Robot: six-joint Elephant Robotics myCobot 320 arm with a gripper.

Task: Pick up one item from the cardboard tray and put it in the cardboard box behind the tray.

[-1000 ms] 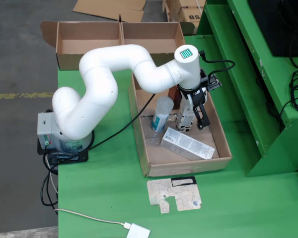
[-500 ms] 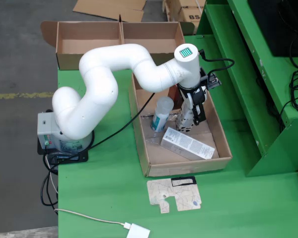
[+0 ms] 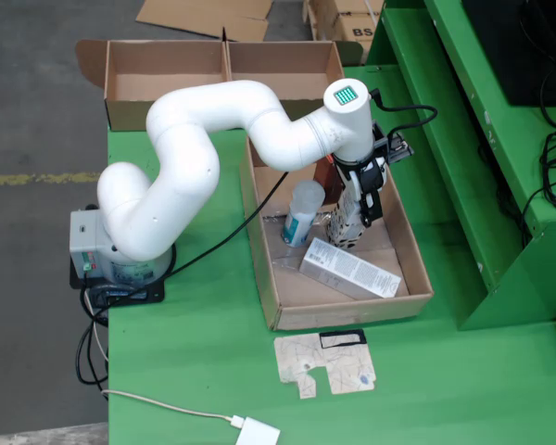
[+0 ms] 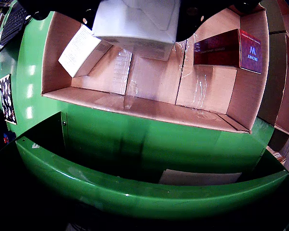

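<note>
The gripper (image 3: 350, 225) is hanging over the cardboard tray (image 3: 276, 297), apparently clamping a white box (image 4: 137, 21) that is filling the top of the wrist view. A long white carton (image 3: 349, 269) is lying and a clear bottle (image 3: 303, 212) is standing in the tray, and a dark red box (image 4: 229, 49) is sitting at its far end. The cardboard box (image 3: 130, 109) is standing behind the tray.

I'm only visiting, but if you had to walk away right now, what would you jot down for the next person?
Gripper: over the tray, seemingly clamped on a small white box, lifted off the floor.
In the tray: clear bottle, long white carton, dark red box.
Done: pick looks made.
Left: carry it to the cardboard box behind the tray and release.
</note>
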